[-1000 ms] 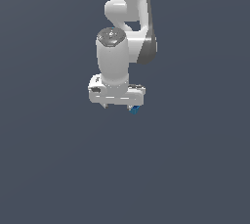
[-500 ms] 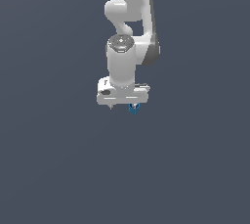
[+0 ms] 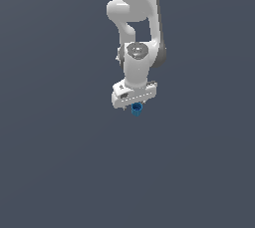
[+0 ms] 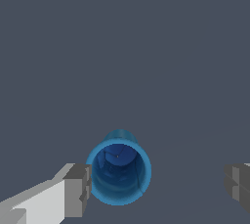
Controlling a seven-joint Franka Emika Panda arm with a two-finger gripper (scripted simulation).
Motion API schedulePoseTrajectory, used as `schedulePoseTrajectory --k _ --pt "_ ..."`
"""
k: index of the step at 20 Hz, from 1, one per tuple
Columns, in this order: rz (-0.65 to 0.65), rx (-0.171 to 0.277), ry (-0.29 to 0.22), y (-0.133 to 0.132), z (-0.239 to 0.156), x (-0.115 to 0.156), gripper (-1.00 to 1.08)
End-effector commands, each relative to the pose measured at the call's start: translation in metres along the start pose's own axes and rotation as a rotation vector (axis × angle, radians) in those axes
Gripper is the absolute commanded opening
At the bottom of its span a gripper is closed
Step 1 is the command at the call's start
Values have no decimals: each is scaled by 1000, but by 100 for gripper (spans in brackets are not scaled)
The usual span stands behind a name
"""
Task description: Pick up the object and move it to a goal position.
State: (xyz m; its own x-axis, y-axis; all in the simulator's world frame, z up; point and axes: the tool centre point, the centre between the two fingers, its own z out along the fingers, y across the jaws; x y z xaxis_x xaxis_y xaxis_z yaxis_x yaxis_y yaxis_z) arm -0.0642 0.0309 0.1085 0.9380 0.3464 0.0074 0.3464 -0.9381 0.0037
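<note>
White two-fingered gripper (image 4: pixel 156 186), jaws spread wide, clamping nothing. One grey finger pad (image 4: pixel 78 189) lies against the small bright blue hollow cylinder (image 4: pixel 118 173); the other pad stands well apart. In the exterior view the cylinder (image 3: pixel 136 108) sits directly beneath the gripper (image 3: pixel 133 103).

The only thing standing in the way is the blue object (image 4: pixel 118 172), which sits between the claw's fingers (image 4: pixel 78 190), right against one pad and well apart from the other, so a wide gap lies open on that far side. In the exterior view the claw (image 3: pixel 134 105) has plain grey room on every side.
</note>
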Motion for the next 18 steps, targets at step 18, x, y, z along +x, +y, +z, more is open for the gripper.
schedulePoseTrajectory --k 18 --pt "-141 4 -7 -26 32 -19 100"
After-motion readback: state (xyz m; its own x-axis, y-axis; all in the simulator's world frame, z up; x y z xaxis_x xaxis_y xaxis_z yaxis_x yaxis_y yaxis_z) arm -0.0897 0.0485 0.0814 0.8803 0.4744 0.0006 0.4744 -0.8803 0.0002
